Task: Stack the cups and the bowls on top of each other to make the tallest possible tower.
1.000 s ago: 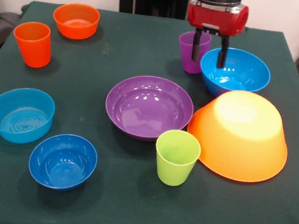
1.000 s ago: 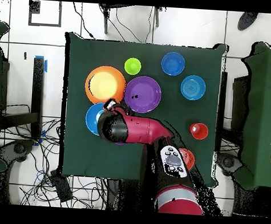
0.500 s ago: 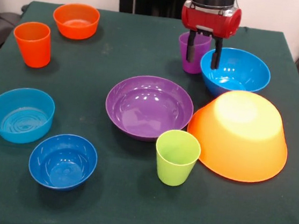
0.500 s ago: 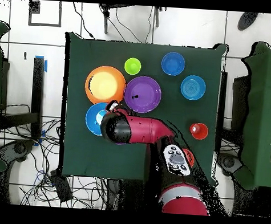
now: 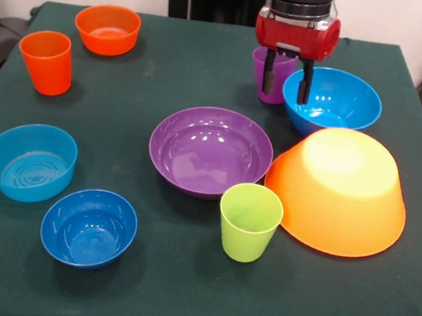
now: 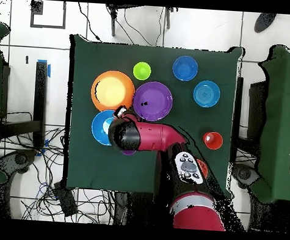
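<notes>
My gripper [image 5: 287,83] hangs open and empty at the far right of the table, its fingers in front of the purple cup [image 5: 283,73] and the left rim of the large blue bowl [image 5: 335,103]. The orange-yellow bowl [image 5: 338,189] lies upside down to the right of the purple bowl [image 5: 210,150]. A lime green cup [image 5: 249,222] stands in front of them. At the left are the orange cup [image 5: 46,61], small orange bowl [image 5: 107,29], light blue bowl [image 5: 29,162] and dark blue bowl [image 5: 89,226]. No piece is stacked. In the overhead view the arm [image 6: 149,137] hides the gripper.
Green cloth covers the table [image 5: 190,72]. Its right edge runs close to the orange-yellow bowl, and cables lie on the floor [image 6: 57,193] around the table.
In the front view the gripper has shifted a little left and sunk slightly, staying open. No cup or bowl has moved.
</notes>
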